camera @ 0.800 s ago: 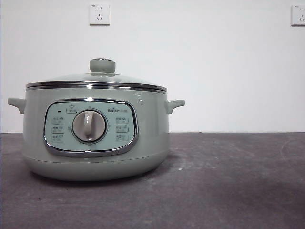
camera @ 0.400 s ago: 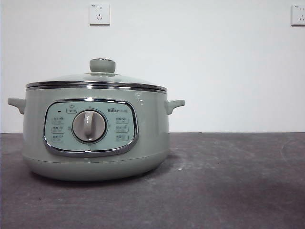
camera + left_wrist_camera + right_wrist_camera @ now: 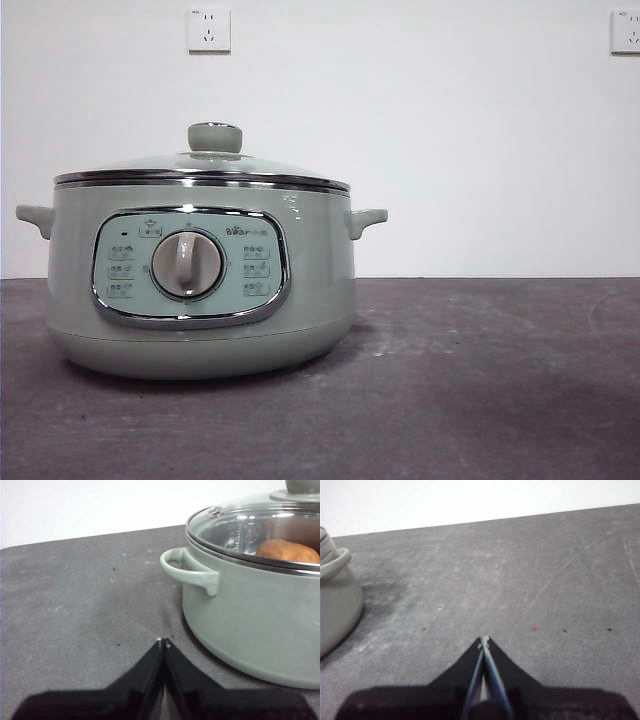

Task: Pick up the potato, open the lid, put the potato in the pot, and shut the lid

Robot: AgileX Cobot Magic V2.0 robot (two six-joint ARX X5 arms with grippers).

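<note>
- Potato [image 3: 289,551] lies inside the pot [image 3: 200,290]; visible through the glass from the left wrist view, resting well in from the wall on the handle side.
- Lid [image 3: 205,168] seated on the pot, steel rim level all round in the front view; knob [image 3: 215,137] upright and centred.
- Left tool [image 3: 163,643] clenched on nothing, held up over the bench [image 3: 480,380], well short of the pot and its side handle [image 3: 187,570].
- Right tool [image 3: 484,641] also clenched and empty, over bare bench, well apart from the pot, whose edge shows only at the side of its view.
- Judgement: all four steps look complete; what remains is only to stay at rest.
- To do that well: keep the left arm still, away from the handle, so nothing nudges the pot or jars the lid.
- Risk: a sideways sweep could clip the handle and shift the pot.
- No arm shows in the front view.
</note>
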